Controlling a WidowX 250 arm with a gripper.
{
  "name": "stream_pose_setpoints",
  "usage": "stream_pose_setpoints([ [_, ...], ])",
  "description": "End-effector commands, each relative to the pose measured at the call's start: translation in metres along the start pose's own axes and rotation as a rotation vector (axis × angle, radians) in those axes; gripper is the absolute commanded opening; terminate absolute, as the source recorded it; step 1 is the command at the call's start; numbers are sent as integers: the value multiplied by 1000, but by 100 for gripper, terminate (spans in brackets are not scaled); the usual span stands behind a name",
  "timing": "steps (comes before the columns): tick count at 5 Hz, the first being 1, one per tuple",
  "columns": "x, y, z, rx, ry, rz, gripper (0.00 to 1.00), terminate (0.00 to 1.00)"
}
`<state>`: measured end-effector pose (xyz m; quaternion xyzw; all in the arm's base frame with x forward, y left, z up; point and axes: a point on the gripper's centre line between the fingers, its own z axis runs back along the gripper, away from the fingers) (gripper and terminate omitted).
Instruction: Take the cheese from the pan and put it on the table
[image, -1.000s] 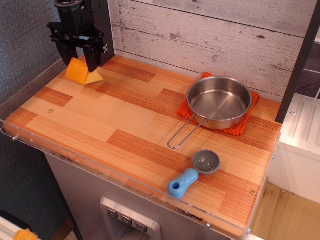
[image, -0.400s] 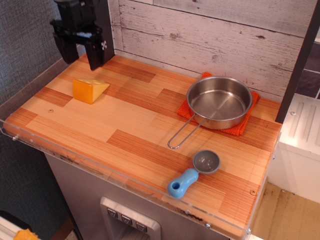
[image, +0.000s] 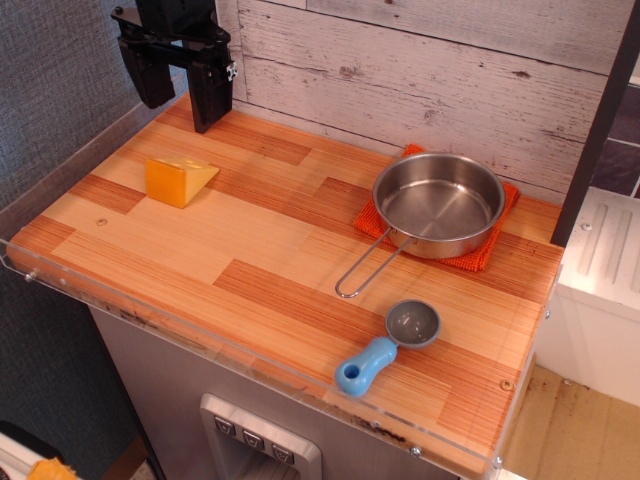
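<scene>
The cheese (image: 178, 180), a yellow-orange wedge, lies on the wooden table (image: 260, 270) near its back left corner. My gripper (image: 183, 108) hangs above and behind the cheese, open and empty, its two black fingers (image: 211, 100) wide apart and clear of the wedge. The round steel pan (image: 438, 205) sits empty at the back right, its wire loop handle pointing toward the table's front.
An orange mat (image: 486, 252) lies under the pan. A small grey scoop with a blue handle (image: 385, 348) lies near the front edge. A clear acrylic rim (image: 200, 345) runs along the front. A whitewashed plank wall (image: 420, 70) stands behind.
The gripper let go of the cheese, which now rests flat on the table. The gripper then rose and moved a little right, away from the wedge.
</scene>
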<state>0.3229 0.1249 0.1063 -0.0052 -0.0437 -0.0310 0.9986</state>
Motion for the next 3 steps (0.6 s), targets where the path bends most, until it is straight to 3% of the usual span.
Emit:
stream_pose_setpoints([
  [1, -12, -12, 18, -14, -31, 38, 100, 0],
  [2, -12, -12, 18, -14, -31, 38, 100, 0],
  [3, -12, -12, 18, -14, -31, 38, 100, 100],
])
